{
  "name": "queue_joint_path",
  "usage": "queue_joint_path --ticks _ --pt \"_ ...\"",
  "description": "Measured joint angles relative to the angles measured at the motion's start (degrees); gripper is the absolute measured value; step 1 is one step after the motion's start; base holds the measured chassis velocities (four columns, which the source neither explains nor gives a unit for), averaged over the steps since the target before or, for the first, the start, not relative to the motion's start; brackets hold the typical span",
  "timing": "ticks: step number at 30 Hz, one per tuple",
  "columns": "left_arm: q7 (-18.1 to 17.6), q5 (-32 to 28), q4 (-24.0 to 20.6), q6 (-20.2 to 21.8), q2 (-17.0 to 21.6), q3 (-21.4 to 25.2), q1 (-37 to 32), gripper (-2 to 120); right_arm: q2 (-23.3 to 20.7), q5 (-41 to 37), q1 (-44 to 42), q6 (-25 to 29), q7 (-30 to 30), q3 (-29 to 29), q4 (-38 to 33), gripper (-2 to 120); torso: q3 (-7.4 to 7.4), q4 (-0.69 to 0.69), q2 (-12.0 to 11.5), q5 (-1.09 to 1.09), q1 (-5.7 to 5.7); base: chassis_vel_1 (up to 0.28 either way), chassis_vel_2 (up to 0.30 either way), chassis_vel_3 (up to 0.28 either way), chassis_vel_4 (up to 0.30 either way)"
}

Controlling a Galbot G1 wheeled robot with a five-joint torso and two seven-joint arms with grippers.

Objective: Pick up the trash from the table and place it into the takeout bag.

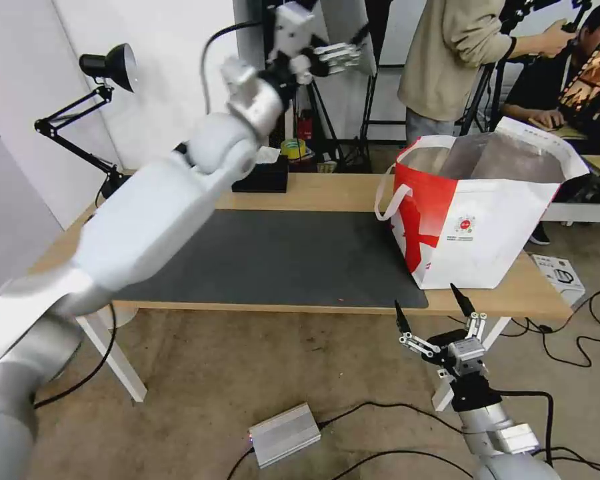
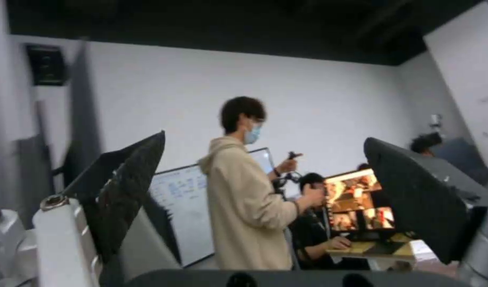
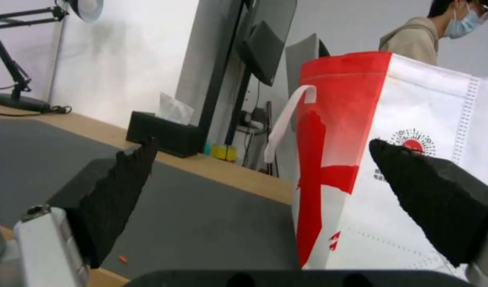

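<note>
1. Head view: my left gripper (image 1: 343, 57) is raised high beyond the long light-wood table (image 1: 327, 192), its fingers spread with nothing between them.
2. My right gripper (image 1: 432, 308) is raised in front of the table's near edge, likewise spread wide.
3. The red-and-white foil-lined takeout bag (image 1: 477, 220) stands upright at the table's right end, beside the dark grey mat (image 1: 280, 260).

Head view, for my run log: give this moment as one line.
left gripper: open, raised behind table | right gripper: open, raised in front of table | takeout bag: upright on table
</note>
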State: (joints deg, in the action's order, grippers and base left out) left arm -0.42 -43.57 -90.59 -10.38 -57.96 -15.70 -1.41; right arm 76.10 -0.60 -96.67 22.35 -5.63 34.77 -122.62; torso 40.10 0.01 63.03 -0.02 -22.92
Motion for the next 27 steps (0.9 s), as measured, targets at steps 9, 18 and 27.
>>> queue_joint_path --ticks 9,18,27 --pt "-4.85 1.24 -14.83 2.13 8.33 12.67 -18.28 100 0.0 0.0 0.0 0.0 0.0 0.0 0.0 100 -0.01 -0.01 0.0 0.02 0.01 0.0 0.0 0.0 0.0" --pt "-6.87 5.58 -25.77 2.39 11.31 25.72 -40.67 100 0.0 0.0 0.0 0.0 0.0 0.0 0.0 100 0.0 -0.01 0.0 0.01 0.01 0.0 0.0 0.0 0.0" --pt "-7.13 12.98 -36.34 1.96 5.5 41.58 -64.5 100 0.0 0.0 0.0 0.0 0.0 0.0 0.0 100 0.0 -0.01 0.0 0.03 0.01 0.0 0.0 0.0 0.0"
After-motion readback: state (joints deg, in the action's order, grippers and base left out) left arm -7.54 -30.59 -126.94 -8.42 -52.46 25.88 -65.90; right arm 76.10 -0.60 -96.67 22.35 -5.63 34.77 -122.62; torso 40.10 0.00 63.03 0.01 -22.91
